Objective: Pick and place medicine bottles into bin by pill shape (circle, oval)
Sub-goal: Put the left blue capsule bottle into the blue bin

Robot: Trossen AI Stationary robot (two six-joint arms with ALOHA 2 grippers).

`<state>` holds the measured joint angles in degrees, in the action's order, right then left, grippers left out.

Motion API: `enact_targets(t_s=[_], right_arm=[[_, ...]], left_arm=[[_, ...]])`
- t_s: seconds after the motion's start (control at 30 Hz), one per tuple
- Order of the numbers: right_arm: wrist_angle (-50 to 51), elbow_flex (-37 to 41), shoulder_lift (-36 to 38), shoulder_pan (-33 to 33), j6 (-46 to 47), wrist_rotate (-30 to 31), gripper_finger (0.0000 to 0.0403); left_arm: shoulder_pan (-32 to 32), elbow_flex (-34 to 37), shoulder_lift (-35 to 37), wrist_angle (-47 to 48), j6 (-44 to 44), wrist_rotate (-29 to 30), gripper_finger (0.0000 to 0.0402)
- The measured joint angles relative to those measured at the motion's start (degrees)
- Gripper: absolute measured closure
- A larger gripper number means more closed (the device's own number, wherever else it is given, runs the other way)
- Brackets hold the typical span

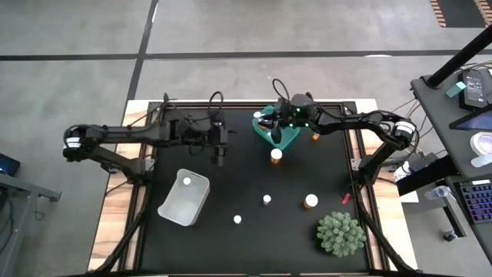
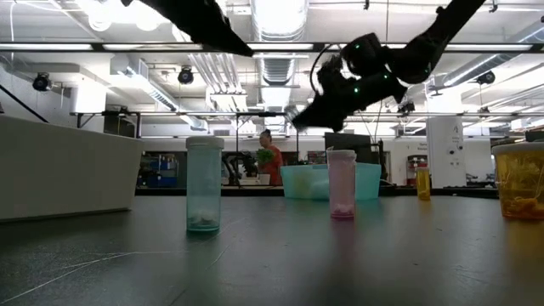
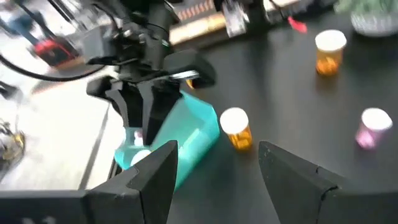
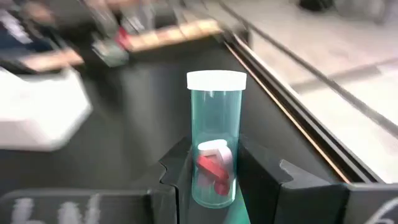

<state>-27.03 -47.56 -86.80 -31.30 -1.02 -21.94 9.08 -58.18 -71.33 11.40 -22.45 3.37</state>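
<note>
My right gripper hangs over the teal bin at the table's far middle, shut on a clear teal bottle that has a white cap and red and white pills inside. My left gripper is open and empty, left of the teal bin and above the table. Two amber bottles, a pink one and a teal one stand upright on the black mat. One white-capped bottle lies in the white bin. My right gripper pinches the teal bottle's lower body between its two fingers, one on each side. The bottle lies along the fingers, and its capped end sticks out past the fingertips. It is lifted clear, above the teal bin.
A green spiky plant stands at the near right corner. An amber bottle stands beside the teal bin. A small red thing lies near the right edge. A raised frame runs round the mat.
</note>
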Motion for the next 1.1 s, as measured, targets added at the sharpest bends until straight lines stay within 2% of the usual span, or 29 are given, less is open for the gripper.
enact_targets(t_s=[0.17,0.27,0.37,0.53,0.77,1.1], right_arm=[[-14.3,2.0,0.0,2.9,4.4,-4.4,0.0303],[-19.9,2.0,0.0,4.7,5.8,-4.6,0.0303],[-24.3,2.0,0.0,6.3,6.0,-4.6,0.0303],[-30.1,2.0,0.1,7.3,7.5,-3.3,0.0303],[-30.2,2.0,0.1,7.4,8.3,-3.0,0.0303],[-30.3,2.0,0.1,7.9,10.2,-3.0,0.0303]], left_arm=[[2.3,8.5,-0.7,-18.1,4.0,-0.3,0.0194],[4.1,12.1,-2.5,-30.7,7.7,-1.0,0.0194],[5.4,13.8,-5.2,-39.2,12.0,-3.4,0.0195],[5.6,13.9,-11.0,-47.2,15.5,-4.1,0.0195],[5.6,13.9,-16.0,-58.3,17.6,-4.1,0.0195],[6.1,13.8,-16.5,-59.3,14.1,-2.8,0.0204]])
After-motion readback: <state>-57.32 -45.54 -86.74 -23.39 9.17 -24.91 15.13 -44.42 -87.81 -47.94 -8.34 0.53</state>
